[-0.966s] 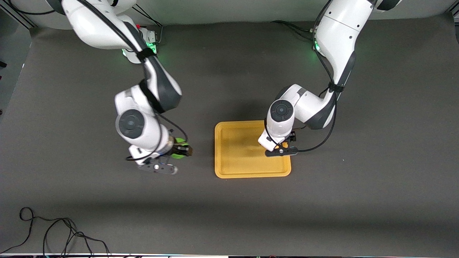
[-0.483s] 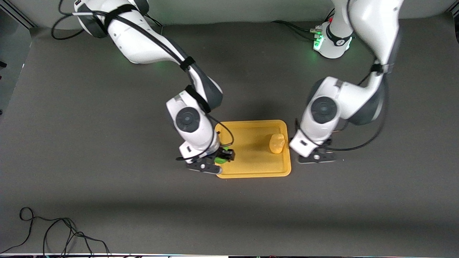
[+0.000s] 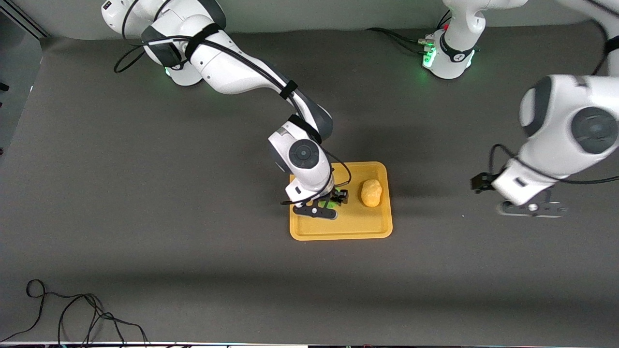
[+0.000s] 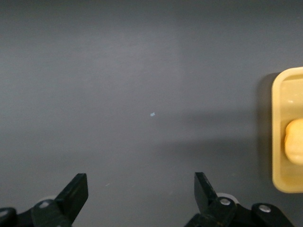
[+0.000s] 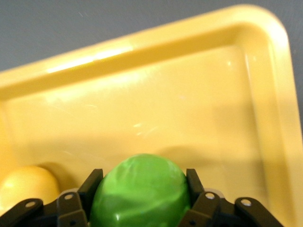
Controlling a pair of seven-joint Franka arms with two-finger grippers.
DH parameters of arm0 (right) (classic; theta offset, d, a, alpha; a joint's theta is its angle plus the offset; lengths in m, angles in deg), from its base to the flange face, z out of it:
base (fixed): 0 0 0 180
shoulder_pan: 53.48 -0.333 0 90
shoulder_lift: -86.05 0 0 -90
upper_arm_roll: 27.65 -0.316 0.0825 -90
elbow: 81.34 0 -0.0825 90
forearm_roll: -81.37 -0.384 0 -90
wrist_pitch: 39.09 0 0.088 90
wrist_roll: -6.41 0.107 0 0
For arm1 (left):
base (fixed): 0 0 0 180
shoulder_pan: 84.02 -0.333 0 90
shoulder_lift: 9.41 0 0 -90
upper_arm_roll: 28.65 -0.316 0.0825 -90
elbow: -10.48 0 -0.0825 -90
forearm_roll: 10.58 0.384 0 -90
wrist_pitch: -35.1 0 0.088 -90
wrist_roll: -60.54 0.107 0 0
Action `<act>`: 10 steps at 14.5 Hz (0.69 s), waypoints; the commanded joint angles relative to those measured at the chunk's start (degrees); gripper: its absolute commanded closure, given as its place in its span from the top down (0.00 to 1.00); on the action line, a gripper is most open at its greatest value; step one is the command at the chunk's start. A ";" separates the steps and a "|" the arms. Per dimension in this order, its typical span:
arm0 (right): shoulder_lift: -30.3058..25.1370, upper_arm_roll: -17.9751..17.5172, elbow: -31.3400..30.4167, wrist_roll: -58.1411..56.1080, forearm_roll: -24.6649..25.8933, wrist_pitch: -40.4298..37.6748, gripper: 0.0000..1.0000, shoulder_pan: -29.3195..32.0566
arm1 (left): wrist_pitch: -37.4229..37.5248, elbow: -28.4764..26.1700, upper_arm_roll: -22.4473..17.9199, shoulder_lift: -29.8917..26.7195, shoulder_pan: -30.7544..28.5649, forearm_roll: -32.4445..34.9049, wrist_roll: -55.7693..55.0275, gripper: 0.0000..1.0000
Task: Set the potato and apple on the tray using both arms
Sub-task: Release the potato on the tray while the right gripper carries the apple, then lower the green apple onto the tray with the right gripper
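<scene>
The orange-yellow tray lies mid-table. The lumpy yellow potato rests on it, free, at the side toward the left arm's end. My right gripper is shut on the green apple and holds it low over the tray's middle. In the right wrist view the apple sits between my right gripper's fingers, with the tray's rim and the potato around it. My left gripper is open and empty over bare table beside the tray. In its wrist view my left gripper sees the tray's end and the potato.
The table is a dark grey mat. A loose black cable lies at the near corner toward the right arm's end. Cables run by the left arm's base.
My right gripper carried the apple from the table beside the tray to over the tray. My left gripper let go of the potato on the tray and moved away toward the left arm's end.
</scene>
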 commanded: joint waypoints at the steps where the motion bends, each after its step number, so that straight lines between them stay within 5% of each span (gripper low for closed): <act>1: 0.35 0.56 0.10 2.22 1.41 -0.37 0.25 -0.05 | 2.91 -1.68 0.55 -5.91 -2.32 -1.07 2.60 1.00; 6: 0.18 0.56 0.02 2.04 1.06 -0.63 0.29 0.83 | 5.99 -1.42 0.55 -11.02 -4.69 -1.42 2.69 1.00; 10: 0.18 0.56 0.02 2.57 0.80 -0.63 0.70 0.83 | 7.83 -1.33 -0.50 -13.48 -5.40 -1.42 2.69 1.00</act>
